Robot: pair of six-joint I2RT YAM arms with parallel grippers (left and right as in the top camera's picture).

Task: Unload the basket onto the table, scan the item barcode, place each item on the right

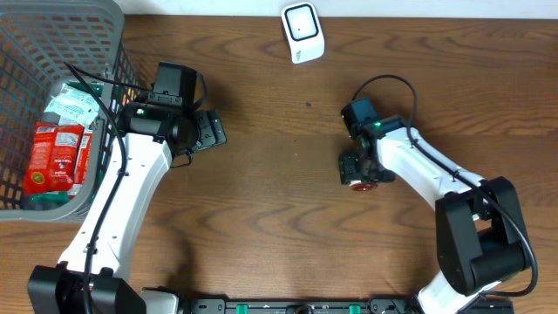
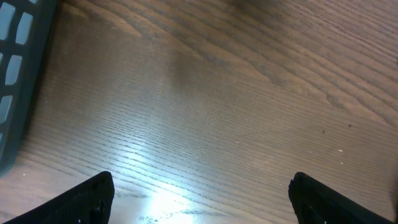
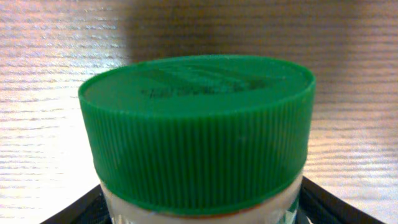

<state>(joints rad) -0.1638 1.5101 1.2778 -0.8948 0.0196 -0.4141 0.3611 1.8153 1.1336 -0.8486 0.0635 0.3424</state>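
While the jar is sitting between the jaws of the right gripper, right of the middle of the table and well apart from the white scanner at the far edge, it is looking like a stiff, fairly light container that is not going to give under a squeeze. Its green cap is offering ribbed sides with good friction, though a grip there is risking a turn of the lid. The pale body beneath is appearing smoother and probably more slippery, so the best hold is likely on the body just under the cap, leaving the label free. No barcode is showing in any view. The jaws are flanking the body at about that height, at a middling width. Whether they are actually pressing it, or whether the jar is resting on the wood, I cannot tell. The right arm is reaching in from the near right corner, its wrist bending down over the jar. The left arm is stretching up beside the basket, and the left gripper is hanging over bare wood with its jaws standing wide and holding nothing.
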